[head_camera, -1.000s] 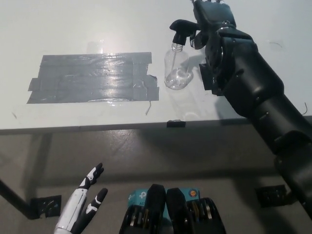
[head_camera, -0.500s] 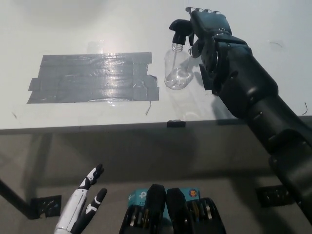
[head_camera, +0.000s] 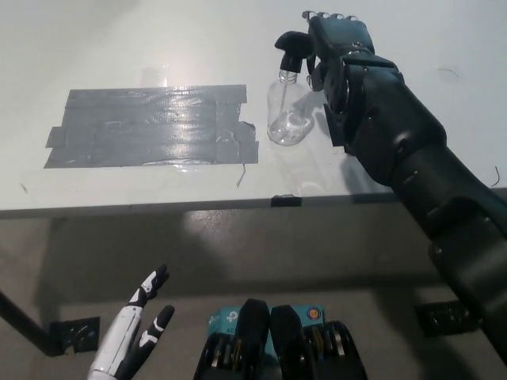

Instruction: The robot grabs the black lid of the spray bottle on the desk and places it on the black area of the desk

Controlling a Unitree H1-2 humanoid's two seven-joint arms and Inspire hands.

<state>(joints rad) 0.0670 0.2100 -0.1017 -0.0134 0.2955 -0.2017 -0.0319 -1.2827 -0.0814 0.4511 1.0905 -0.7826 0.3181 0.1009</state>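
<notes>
So far nothing has been moved: the black lid [head_camera: 291, 49] sits on the neck of the clear spray bottle [head_camera: 287, 111], which stands upright on the counter [head_camera: 119, 39] just to the right of the black area [head_camera: 150, 127]. The right hand [head_camera: 333, 39] is at the lid's right side, touching or nearly so; whether its fingers have closed on the lid I cannot tell. The left hand [head_camera: 142, 321] rests well below the black area, under the counter edge, fingers spread and empty. Grasping, removing and placing the lid all appear left to do.
</notes>
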